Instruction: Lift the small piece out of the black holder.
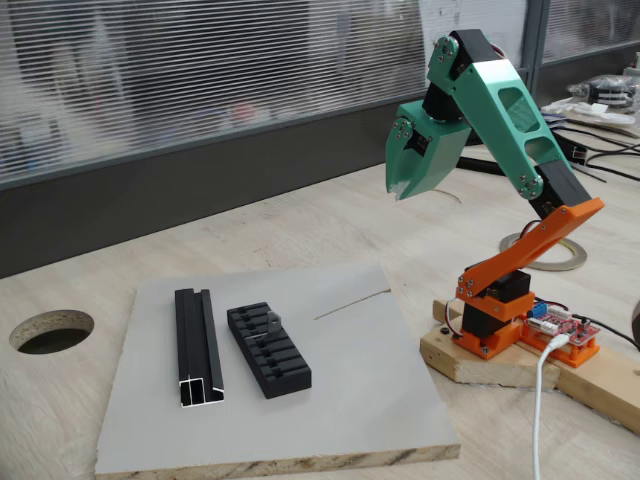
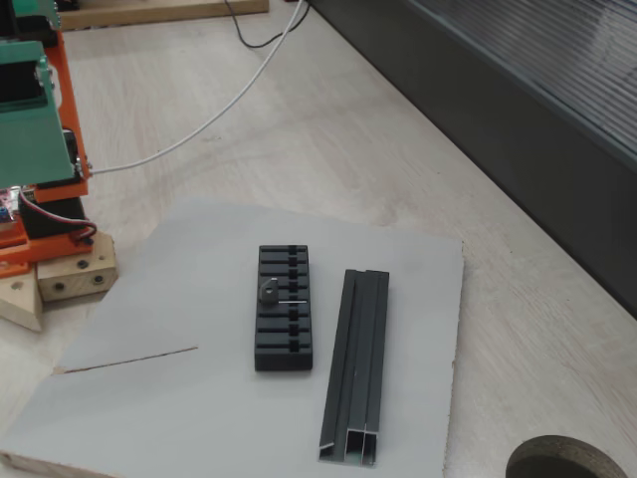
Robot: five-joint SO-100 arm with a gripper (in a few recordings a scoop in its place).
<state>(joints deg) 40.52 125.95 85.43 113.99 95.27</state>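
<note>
Both fixed views: small piece (image 1: 271,322) in black holder (image 2: 284,309)

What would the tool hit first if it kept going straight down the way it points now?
Probably the bare wooden table just beyond the grey board, not the black holder. The tool hangs high, fingertips down; depth is uncertain.

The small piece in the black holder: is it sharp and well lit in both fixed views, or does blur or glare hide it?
In a fixed view, the small piece is a soft grey blob on the black holder, with no glare. In the other, closer view, the piece shows its round end and thin tab more clearly. Light is even and diffuse in both fixed views, and shadows are faint.
</note>
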